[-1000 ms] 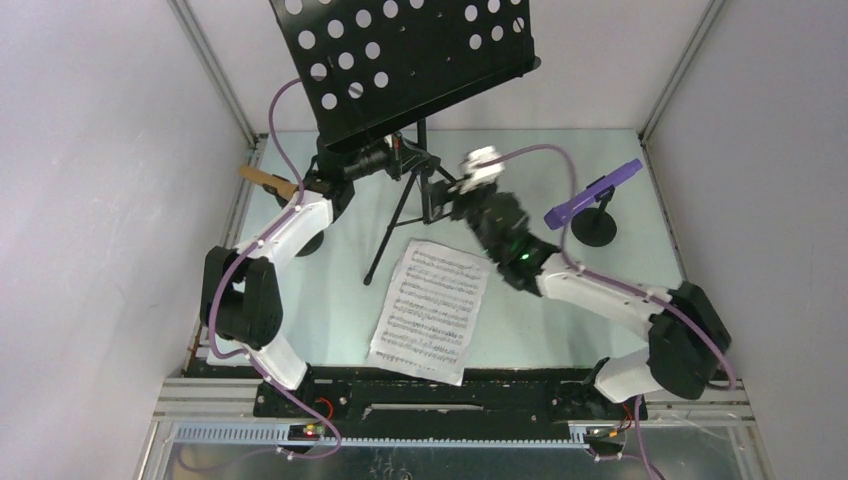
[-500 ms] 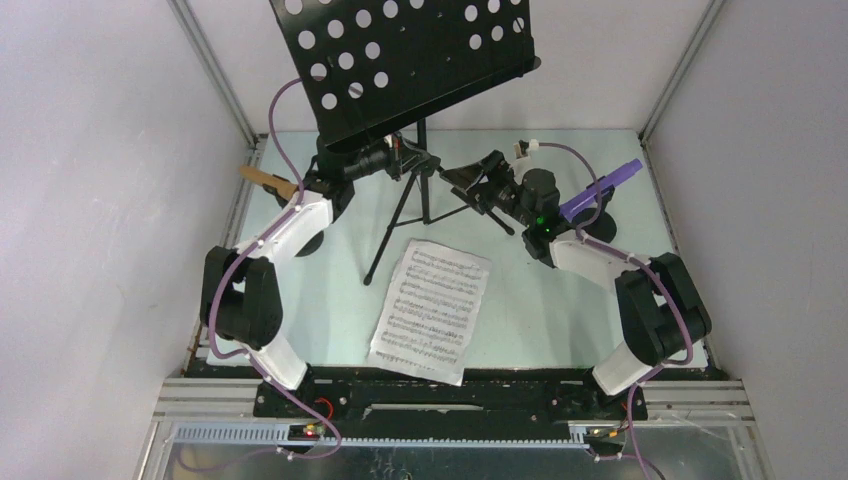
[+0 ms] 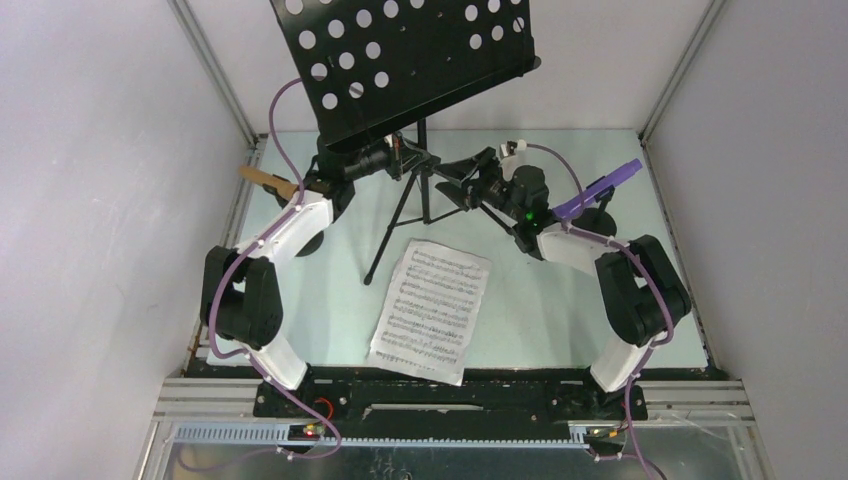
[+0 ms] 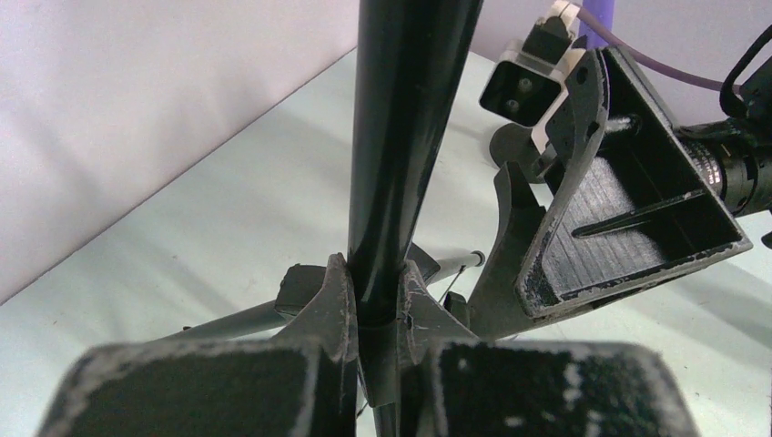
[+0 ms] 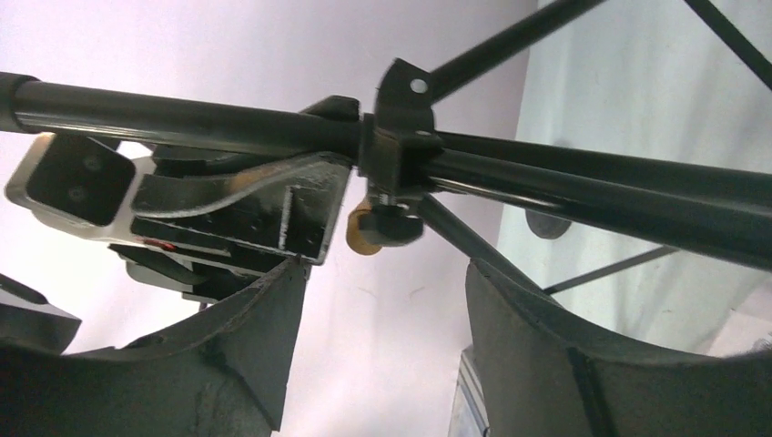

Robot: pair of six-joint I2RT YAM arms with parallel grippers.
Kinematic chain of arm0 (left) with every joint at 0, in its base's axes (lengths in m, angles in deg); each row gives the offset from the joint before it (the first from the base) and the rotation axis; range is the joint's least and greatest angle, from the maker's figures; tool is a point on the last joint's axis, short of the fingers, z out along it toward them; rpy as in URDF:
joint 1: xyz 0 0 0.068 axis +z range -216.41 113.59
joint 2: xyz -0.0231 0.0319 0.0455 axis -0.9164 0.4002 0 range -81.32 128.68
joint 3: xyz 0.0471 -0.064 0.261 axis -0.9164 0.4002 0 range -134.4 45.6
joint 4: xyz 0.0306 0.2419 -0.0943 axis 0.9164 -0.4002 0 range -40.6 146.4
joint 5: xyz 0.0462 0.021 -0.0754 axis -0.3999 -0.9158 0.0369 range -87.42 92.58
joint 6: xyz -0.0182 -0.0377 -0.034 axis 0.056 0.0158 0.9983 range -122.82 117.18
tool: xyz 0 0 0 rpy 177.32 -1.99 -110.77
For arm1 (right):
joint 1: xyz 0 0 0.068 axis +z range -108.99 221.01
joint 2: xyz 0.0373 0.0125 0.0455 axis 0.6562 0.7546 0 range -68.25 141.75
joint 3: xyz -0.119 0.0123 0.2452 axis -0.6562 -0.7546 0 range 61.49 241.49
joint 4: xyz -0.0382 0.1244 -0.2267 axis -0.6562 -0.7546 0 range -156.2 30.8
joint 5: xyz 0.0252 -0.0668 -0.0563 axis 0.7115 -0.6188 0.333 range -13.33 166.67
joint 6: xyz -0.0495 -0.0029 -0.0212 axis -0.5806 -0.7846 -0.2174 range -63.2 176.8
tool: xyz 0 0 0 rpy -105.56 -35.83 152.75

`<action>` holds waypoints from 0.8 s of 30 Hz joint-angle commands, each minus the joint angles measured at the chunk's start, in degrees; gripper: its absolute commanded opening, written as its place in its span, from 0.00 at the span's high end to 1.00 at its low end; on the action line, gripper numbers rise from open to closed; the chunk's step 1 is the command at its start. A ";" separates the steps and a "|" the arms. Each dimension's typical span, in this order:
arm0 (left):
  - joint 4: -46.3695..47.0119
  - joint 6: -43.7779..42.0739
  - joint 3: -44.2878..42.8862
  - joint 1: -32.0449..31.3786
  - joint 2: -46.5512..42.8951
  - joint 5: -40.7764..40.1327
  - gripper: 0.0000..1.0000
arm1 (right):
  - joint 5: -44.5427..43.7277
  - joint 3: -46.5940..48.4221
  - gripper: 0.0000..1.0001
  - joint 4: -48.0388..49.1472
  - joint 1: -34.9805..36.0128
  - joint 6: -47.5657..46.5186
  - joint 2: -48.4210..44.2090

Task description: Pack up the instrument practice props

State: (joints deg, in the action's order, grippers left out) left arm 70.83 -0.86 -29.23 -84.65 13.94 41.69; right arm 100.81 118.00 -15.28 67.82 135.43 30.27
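Pale grey walls (image 3: 100, 200) close in a light green surface (image 3: 540, 300), with both arms reaching toward its far middle. At the back stands the black perforated music rack (image 3: 400, 60), its desk tilted and its tripod legs (image 3: 391, 237) splayed on the surface.

The left jaws are pressed together on the rack's upright pole (image 4: 401, 164) just above the leg hub. In the left wrist view the fingers (image 4: 332, 314) pinch it from both sides.

The right jaws come at the same stand from the other side. They are spread wide, and in the right wrist view the fingers (image 5: 246, 355) sit below the pole and its collar (image 5: 401, 118) without touching them. Nothing is held between them.

A white sheet-music page (image 3: 432, 310) lies flat on the near middle of the surface, clear of the tripod.

The purple microphone (image 3: 612, 178) rests tilted in a black round-based holder (image 3: 605, 215) at the right, just behind the right arm. The tan microphone (image 3: 262, 177) pokes out at the left edge, beside the left arm.
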 commanded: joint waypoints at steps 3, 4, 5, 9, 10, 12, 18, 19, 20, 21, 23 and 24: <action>-2.75 1.32 -3.53 -0.07 1.42 -2.73 0.93 | 0.25 5.13 0.33 0.55 0.48 0.22 1.21; -2.75 1.25 -3.50 -0.05 1.49 -2.66 0.93 | 0.43 5.60 0.34 0.34 0.51 0.11 1.46; -2.75 1.09 -3.52 -0.10 1.50 -2.58 0.94 | 0.61 5.96 0.35 0.15 0.49 0.05 1.76; -3.01 0.68 -3.48 -0.14 1.34 -2.54 0.94 | 0.92 7.39 0.36 -1.30 0.66 -0.33 2.67; -3.01 0.65 -3.48 -0.14 1.29 -2.63 0.94 | 0.99 7.75 0.37 -1.76 0.72 -0.54 2.79; -3.01 0.64 -3.43 -0.18 1.24 -2.64 0.94 | 0.91 8.47 0.39 -3.09 0.90 -1.36 3.07; -3.10 0.56 -3.54 -0.15 1.32 -2.61 0.94 | 0.95 9.37 0.50 -3.98 1.05 -2.10 3.85; -3.10 0.56 -3.55 -0.23 1.31 -2.63 0.94 | 1.03 9.43 0.52 -3.87 1.05 -2.06 3.99; -3.10 0.56 -3.52 -0.22 1.33 -2.59 0.94 | 1.12 9.41 0.55 -3.74 1.08 -1.95 4.15; -3.10 0.51 -3.57 -0.20 1.33 -2.56 0.94 | 1.23 9.41 0.58 -3.53 1.12 -1.97 4.20; -3.10 0.50 -3.54 -0.18 1.32 -2.54 0.94 | 1.42 9.50 0.62 -3.24 1.19 -1.82 4.40; -3.10 0.50 -3.49 -0.18 1.25 -2.58 0.94 | 1.55 9.57 0.63 -3.15 1.25 -1.81 4.48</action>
State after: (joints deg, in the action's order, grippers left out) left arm 70.64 -0.95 -29.34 -84.82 13.97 41.26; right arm 101.33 124.98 -19.67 68.48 134.27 34.20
